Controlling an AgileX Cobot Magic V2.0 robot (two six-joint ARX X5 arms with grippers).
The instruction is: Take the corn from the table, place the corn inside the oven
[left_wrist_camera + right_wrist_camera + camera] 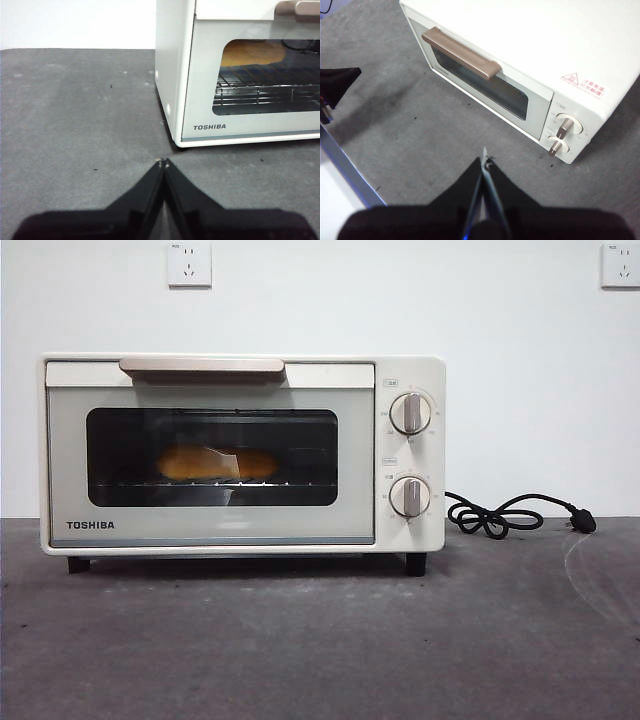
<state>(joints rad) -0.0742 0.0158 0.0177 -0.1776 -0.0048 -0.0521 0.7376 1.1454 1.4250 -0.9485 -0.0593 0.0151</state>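
The corn (215,463) lies on the wire rack inside the cream-white oven (240,450), seen through its dark glass door, which is closed. The left wrist view also shows the corn (252,52) behind the glass. My left gripper (162,162) is shut and empty, low over the table (75,115) in front of the oven's left corner (175,90). My right gripper (485,161) is shut and empty, high above the table in front of the oven (530,45), near its knobs (565,127). Neither gripper shows in the front view.
The oven's black cord (505,515) lies coiled on the table to its right. The beige handle (462,54) runs along the door's top. The left arm's tip (337,82) shows at the side of the right wrist view. The table's edge (350,175) is near there.
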